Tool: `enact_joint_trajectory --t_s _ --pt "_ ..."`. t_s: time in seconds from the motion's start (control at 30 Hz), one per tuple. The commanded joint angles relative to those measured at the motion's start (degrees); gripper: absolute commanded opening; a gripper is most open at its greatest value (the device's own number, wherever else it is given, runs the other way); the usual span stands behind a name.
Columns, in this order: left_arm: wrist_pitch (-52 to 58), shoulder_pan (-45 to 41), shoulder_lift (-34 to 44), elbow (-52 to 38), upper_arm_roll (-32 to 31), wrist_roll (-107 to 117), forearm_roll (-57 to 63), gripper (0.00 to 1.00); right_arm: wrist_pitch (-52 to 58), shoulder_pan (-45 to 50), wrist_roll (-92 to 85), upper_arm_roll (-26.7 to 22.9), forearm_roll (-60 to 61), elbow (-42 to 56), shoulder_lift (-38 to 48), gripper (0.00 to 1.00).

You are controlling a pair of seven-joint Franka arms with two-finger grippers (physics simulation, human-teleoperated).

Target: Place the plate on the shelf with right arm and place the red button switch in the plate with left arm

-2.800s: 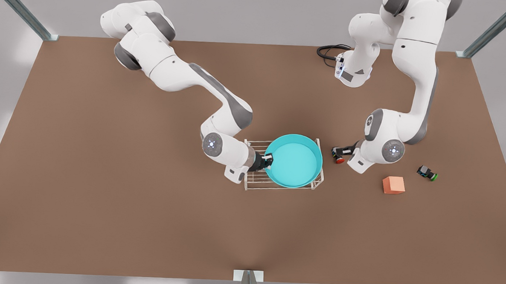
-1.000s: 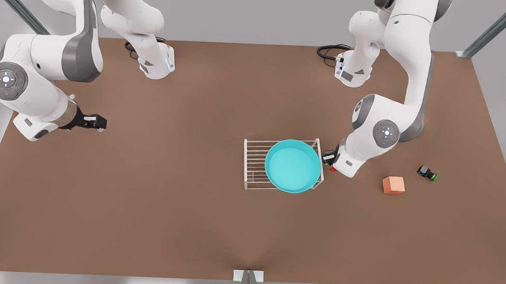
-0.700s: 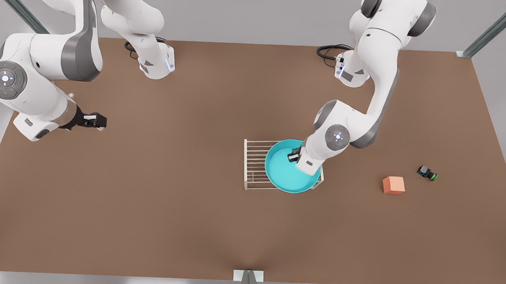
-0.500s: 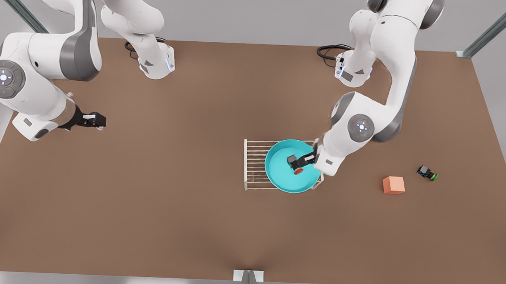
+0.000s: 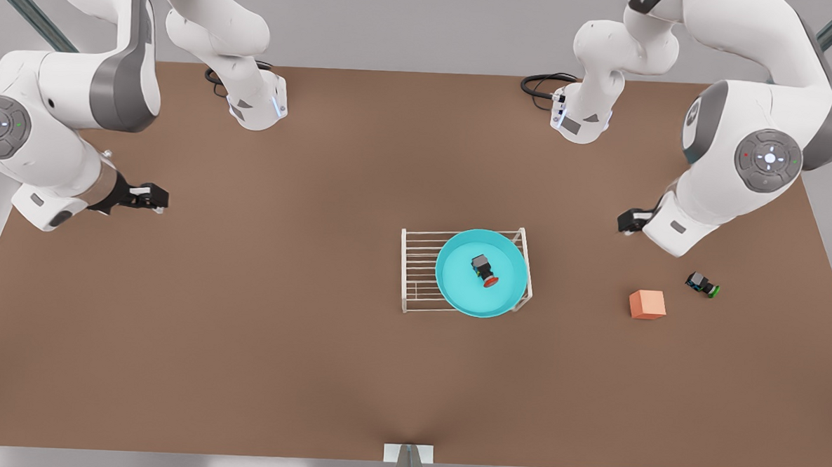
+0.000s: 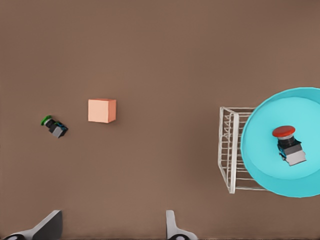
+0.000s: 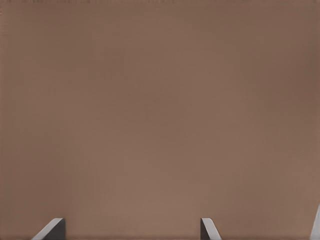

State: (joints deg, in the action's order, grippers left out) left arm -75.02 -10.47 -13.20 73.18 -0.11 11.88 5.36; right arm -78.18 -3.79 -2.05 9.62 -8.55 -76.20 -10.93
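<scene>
Two arms, both pulled clear now. On the front view's left, the right gripper [image 5: 152, 199] hangs over bare table, fingers parted, holding nothing – that arm waits. Centre stage, the plate [image 5: 455, 291] sits on the shelf [image 5: 418, 270], and the red button switch [image 5: 485, 270] lies inside it, dropped there half a second ago. Over on the front view's right, the left gripper [image 5: 631, 220] has let go and swung well away, jaws apart and empty. Both placements look done to me. Beyond it, the orange cube [image 5: 647, 304] and the green-capped switch [image 5: 702, 283] rest untouched on the brown tabletop [image 5: 243, 324], grey walls behind.
</scene>
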Motion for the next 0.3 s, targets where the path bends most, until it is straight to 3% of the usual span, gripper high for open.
enact_joint_trajectory --t_s 0.0,0.07,0.27 --pt "5.3 0.5 0.1 -0.1 -0.4 -30.6 -0.4 1.0 0.0 -0.1 -1.2 -0.1 -0.2 0.5 0.1 1.0" --pt "5.3 0.5 0.3 -0.1 -2.5 -19.7 -0.2 1.0 0.0 -0.1 -1.2 -0.1 -0.4 0.5 0.2 1.0" --pt "7.6 0.5 0.6 -0.1 -4.1 -18.3 -0.2 1.0 0.4 -0.1 -1.0 0.0 0.5 1.1 0.6 1.0"
